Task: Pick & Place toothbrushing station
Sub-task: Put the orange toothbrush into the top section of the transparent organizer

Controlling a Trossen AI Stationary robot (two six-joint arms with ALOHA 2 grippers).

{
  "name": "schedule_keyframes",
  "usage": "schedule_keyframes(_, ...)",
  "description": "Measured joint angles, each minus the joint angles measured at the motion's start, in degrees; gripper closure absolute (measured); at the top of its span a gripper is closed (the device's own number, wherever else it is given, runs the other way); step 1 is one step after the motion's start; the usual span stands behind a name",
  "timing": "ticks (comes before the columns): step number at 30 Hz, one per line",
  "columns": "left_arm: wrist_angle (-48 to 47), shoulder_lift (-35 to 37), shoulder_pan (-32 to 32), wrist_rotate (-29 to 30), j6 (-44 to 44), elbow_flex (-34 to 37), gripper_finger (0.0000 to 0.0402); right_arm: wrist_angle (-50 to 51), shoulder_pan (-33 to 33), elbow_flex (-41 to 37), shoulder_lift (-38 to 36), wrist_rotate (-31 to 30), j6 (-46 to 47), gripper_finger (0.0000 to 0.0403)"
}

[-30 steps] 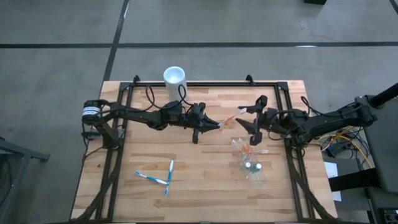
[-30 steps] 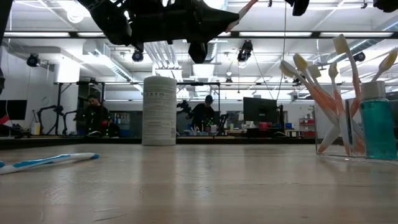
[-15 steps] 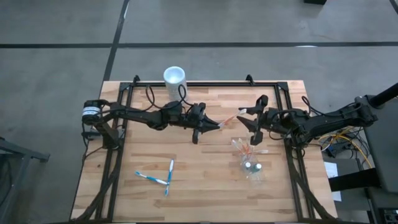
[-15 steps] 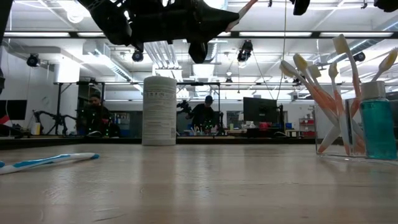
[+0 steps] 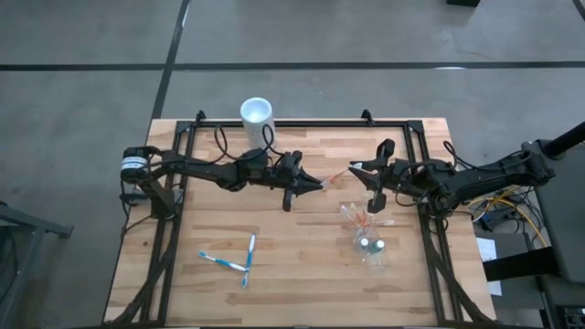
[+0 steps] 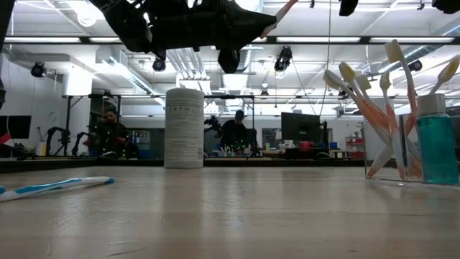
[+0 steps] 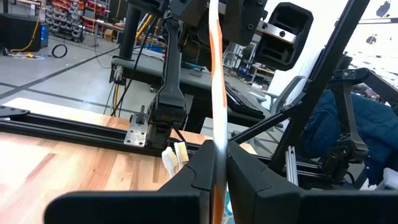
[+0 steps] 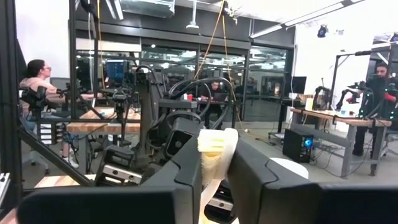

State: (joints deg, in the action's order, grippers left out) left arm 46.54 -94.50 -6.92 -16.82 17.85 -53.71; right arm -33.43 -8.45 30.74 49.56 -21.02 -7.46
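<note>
An orange-and-white toothbrush hangs aslant, rising from left to right, above the table's middle, between my two grippers. My left gripper is shut on its handle, and my right gripper is shut on its bristle end. The clear cup stands on the table at the near right and holds several orange-and-white toothbrushes, which lean on its rim, and white-capped bottles of blue-green liquid. Two blue-and-white toothbrushes lie flat at the near left. My left gripper pinches the toothbrush's orange handle between its two fingers, coming level from the table's left and lying aslant to it. The brush sticks out past the fingertips, clear of the table. My right gripper pinches the bristle head between its two fingers, coming level from the table's right, aslant to the brush.
A tall white cup stands at the table's far edge, left of centre. A black frame rail runs round the wooden top. Bare wood lies in the middle near part. People sit at benches in the room behind.
My right gripper has shut: its fingers stood wide on either side of the brush head and have drawn in onto it. My left gripper and the toothbrush have kept their place.
</note>
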Motion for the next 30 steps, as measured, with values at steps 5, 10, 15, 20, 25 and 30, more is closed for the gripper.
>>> schedule_keyframes(5,-0.02,0.00,0.00,0.14,0.00,0.02,0.0378,0.00,0.00,0.00,0.00,0.00,-0.01,0.0364)
schedule_keyframes(10,0.00,0.00,0.00,0.16,0.04,0.02,0.0370,0.02,-0.02,0.00,0.00,0.00,-0.01,0.0368)
schedule_keyframes(15,-0.02,0.00,-0.04,0.40,0.28,0.02,0.0349,0.07,-0.06,0.00,0.02,0.15,-0.07,0.0369)
schedule_keyframes(20,0.15,0.00,-0.04,0.91,0.26,0.02,0.0339,0.24,-0.07,0.00,0.04,0.17,-0.23,0.0369)
schedule_keyframes(25,0.31,0.00,-0.04,1.85,0.26,0.02,0.0339,0.24,-0.04,0.00,0.04,0.11,-0.27,0.0369)
schedule_keyframes(30,0.26,0.00,-0.02,1.92,1.35,0.02,0.0331,0.24,-0.04,0.00,0.04,0.09,-0.27,0.0369)
